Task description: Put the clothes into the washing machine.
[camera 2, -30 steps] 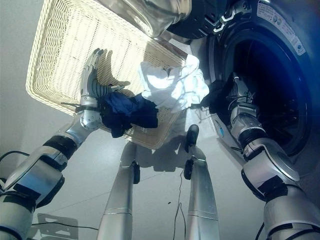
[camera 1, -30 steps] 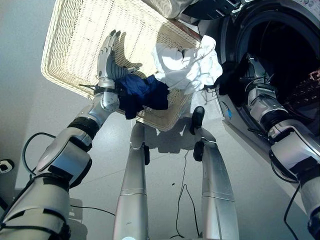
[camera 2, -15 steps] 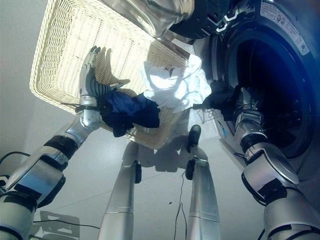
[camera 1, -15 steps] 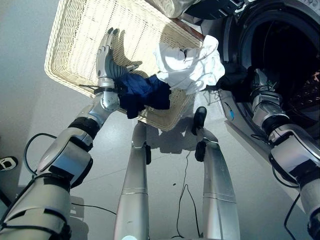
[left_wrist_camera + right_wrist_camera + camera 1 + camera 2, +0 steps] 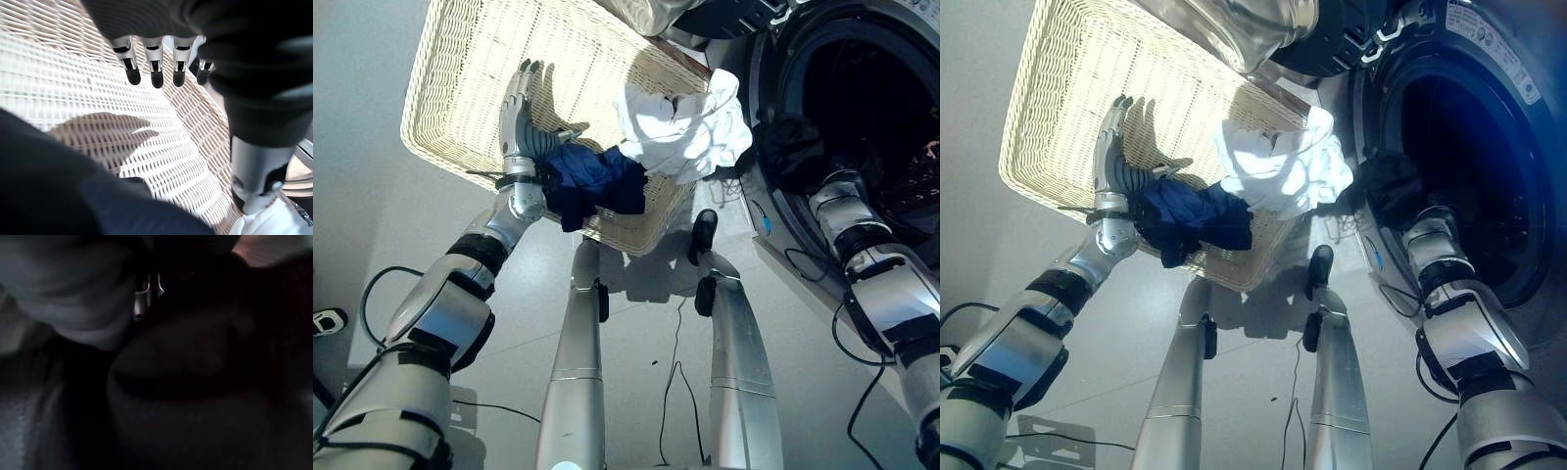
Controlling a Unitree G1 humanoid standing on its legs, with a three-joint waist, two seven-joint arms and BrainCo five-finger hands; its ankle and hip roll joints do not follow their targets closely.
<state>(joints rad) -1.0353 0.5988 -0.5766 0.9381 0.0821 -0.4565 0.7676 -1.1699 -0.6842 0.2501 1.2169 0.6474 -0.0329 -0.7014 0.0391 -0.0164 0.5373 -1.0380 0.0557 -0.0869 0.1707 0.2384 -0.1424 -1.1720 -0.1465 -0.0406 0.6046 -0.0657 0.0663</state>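
Wicker basket (image 5: pixel 460 108) with navy (image 5: pixel 597 181) and white garments (image 5: pixel 680 132)

You have a crumpled white garment (image 5: pixel 680 127) and a bunched navy garment (image 5: pixel 595 181) touching at the wicker basket's (image 5: pixel 470 78) near rim, the navy one draped over it, and a dark garment (image 5: pixel 1393 186) at the mouth of the open washing machine (image 5: pixel 1489 147).

Floor (image 5: pixel 372 206): smooth, pale grey, uniform, running under the whole scene. Strong light falls from above, casting bright patches and hard-edged shadows on the floor (image 5: pixel 1263 284) near the centre. A small white-and-dark object (image 5: pixel 323 321) lies on the floor at the left edge; its nature cannot be determined.
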